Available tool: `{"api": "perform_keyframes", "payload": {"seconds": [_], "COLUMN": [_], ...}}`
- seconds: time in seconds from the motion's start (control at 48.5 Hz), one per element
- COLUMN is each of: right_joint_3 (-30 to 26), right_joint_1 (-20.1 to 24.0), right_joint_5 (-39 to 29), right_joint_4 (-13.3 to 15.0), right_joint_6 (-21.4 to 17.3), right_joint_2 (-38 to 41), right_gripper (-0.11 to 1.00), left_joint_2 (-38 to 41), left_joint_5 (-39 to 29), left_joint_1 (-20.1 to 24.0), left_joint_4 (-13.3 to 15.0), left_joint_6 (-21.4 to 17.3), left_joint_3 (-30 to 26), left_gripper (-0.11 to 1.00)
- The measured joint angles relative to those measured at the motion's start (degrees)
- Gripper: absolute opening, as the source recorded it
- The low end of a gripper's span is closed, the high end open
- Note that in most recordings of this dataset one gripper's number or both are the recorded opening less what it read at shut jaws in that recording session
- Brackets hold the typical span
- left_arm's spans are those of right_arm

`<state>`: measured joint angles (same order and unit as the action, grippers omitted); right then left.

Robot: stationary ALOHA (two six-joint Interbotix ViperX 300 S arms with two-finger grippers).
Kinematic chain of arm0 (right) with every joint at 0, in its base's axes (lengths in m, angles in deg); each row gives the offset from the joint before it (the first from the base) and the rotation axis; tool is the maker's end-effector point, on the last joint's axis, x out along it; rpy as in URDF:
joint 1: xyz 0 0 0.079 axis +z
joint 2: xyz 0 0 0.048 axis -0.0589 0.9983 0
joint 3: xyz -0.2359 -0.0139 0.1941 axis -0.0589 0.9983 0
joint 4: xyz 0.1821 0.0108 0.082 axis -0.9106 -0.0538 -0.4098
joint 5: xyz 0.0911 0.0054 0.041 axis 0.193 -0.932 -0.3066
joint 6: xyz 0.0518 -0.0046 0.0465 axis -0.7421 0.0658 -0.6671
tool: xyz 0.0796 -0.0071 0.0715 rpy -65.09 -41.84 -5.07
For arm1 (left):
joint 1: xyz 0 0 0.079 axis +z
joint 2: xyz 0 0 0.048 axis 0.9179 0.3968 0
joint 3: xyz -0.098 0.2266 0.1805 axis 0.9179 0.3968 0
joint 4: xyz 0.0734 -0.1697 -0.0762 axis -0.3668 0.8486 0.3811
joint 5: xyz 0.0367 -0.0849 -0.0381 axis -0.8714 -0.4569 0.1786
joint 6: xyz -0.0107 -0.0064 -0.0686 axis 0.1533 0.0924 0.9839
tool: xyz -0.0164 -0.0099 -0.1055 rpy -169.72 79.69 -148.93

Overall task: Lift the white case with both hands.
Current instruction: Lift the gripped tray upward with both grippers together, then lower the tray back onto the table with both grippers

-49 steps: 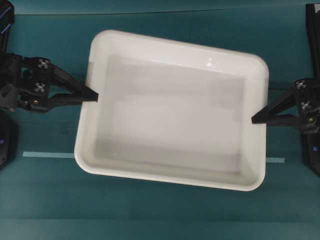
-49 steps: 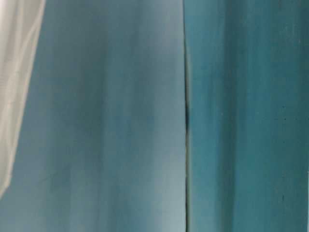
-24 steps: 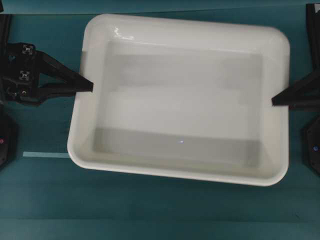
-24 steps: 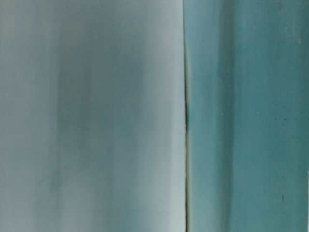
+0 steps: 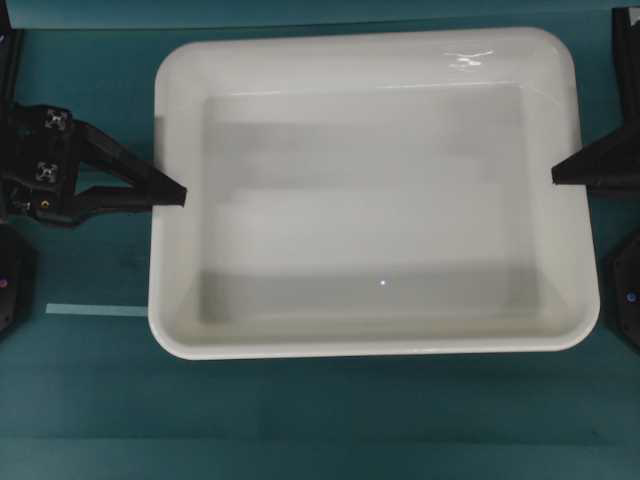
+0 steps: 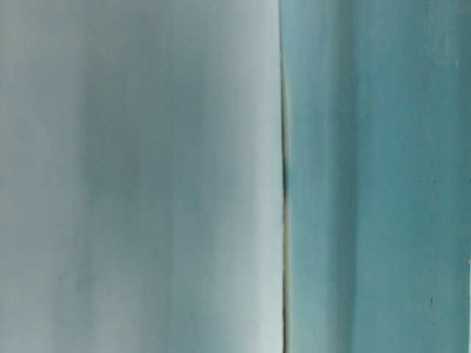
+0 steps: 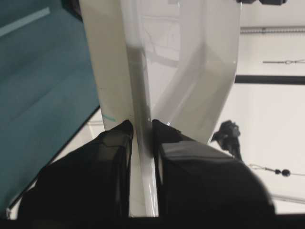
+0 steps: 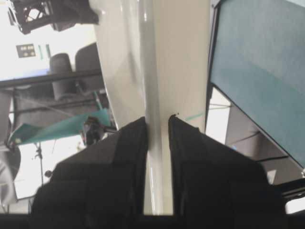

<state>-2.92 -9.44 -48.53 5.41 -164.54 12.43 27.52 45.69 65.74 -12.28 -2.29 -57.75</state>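
The white case point(image 5: 370, 190) fills most of the overhead view, held up off the teal table and close to the camera. My left gripper point(image 5: 180, 195) is shut on the rim of its left wall. My right gripper point(image 5: 557, 176) is shut on the rim of its right wall. In the left wrist view the rim of the white case point(image 7: 143, 95) runs between the two black fingers of my left gripper point(image 7: 141, 125). The right wrist view shows the white case point(image 8: 159, 71) pinched the same way by my right gripper point(image 8: 158, 119). The case's inside is bare.
The teal table point(image 5: 90, 390) lies below, with a pale tape strip point(image 5: 95, 310) at the left. Black arm bases point(image 5: 10, 280) stand at both side edges. The table-level view shows only a blurred pale surface point(image 6: 140, 176) and teal point(image 6: 375, 176).
The case has come higher and now sits square and larger in the overhead view; both grippers rose with it, still clamped on its side rims.
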Motion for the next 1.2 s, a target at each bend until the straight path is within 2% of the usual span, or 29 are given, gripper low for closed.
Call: {"api": "perform_keyframes", "payload": {"seconds": [0.742,0.907,1.196], "right_joint_3": [2.2,4.48,12.83], "right_joint_1": [-0.35,-0.35,-0.18], "right_joint_5": [-1.23,-1.23,1.67], "right_joint_4": [0.0,0.0,0.0], "right_joint_6": [0.09,0.35,1.93], "right_joint_2": [0.09,0.18,2.81], "right_gripper": [0.1,0.1,0.1], "left_joint_2": [-0.09,0.18,1.41], "left_joint_5": [-1.32,-1.23,-0.09], "left_joint_1": [2.37,2.46,3.25], "left_joint_4": [0.0,0.0,0.0], "left_joint_6": [0.09,0.18,0.09], "left_joint_3": [0.09,4.04,10.63], "left_gripper": [0.08,0.08,0.08]}}
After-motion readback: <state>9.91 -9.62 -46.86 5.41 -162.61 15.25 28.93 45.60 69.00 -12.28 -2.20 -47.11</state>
